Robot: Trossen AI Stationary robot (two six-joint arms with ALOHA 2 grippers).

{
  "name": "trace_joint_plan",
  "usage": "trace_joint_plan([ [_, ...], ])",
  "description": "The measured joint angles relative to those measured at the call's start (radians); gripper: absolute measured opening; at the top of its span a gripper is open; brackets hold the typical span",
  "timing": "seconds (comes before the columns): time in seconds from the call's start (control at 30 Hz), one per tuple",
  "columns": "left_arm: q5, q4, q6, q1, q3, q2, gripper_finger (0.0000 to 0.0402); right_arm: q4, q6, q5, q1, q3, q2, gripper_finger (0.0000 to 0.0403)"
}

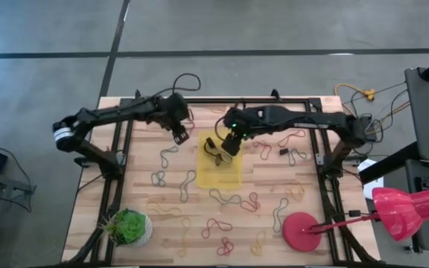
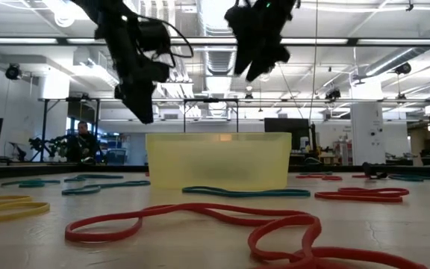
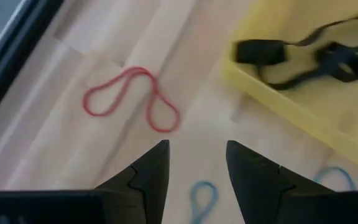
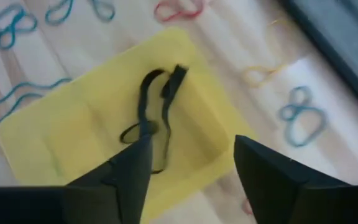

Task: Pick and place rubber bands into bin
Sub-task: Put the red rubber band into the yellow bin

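1. Bands of black rubber (image 4: 149,118) are lying inside the bin (image 1: 229,177), a shallow yellow tray sitting near the middle of the wooden table (image 1: 147,130); in the right wrist view they are tangled along the tray floor toward one end.
2. The right gripper (image 1: 229,141) is hanging above the far end of the bin, its two dark fingers (image 4: 272,180) standing spread apart and gripping nothing (the black loops are showing below and between them in its own wrist view).
3. The left gripper (image 1: 180,135) is hovering off the table just beside the bin's far left corner; its fingers (image 3: 148,174) are standing apart with bare wood showing in the gap, and nothing is pinched.
4. A red rubber band (image 3: 132,99) is lying on the wood ahead of the left gripper, apart from the bin's wall.
5. Many loose rubber bands (image 1: 222,223) in red, yellow, blue-grey and green are lying scattered over the table around the bin, most of them on the near side.
6. A green plant ball (image 1: 130,227) is sitting at the near left corner and a red disc (image 1: 302,231) at the near right.
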Motion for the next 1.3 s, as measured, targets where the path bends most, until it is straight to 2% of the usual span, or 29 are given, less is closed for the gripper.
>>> trace_joint_plan([
  [0.07, 0.002, 0.016, 0.086, 0.037, 0.021, 0.044, 0.0143, -0.027, 0.000, 0.014, 0.000, 0.000, -0.041, 0.0229],
  [0.23, 0.002, 0.024, 0.573, 0.065, 0.056, 0.159, 0.0143, -0.061, 0.000, 0.023, 0.000, -0.005, -0.105, 0.0238],
  [0.33, 0.003, 0.035, 0.734, 0.069, 0.083, 0.228, 0.0143, -0.084, 0.016, 0.023, 0.000, -0.005, -0.129, 0.0234],
  [0.57, 0.002, 0.054, 0.824, 0.098, 0.196, 0.385, 0.0143, -0.136, 0.065, 0.025, 0.007, -0.006, -0.134, 0.0228],
  [0.77, 0.008, -0.018, 0.885, 0.134, 0.303, 0.484, 0.0143, -0.137, 0.069, 0.025, 0.025, -0.007, -0.133, 0.0226],
  [0.97, 0.043, -0.042, 0.878, 0.144, 0.311, 0.527, 0.0143, -0.137, 0.084, 0.025, 0.026, -0.008, -0.133, 0.0226],
  [1.3, 0.040, -0.041, 0.849, 0.144, 0.292, 0.564, 0.0142, -0.134, 0.084, 0.049, 0.026, -0.008, -0.133, 0.0226],
])
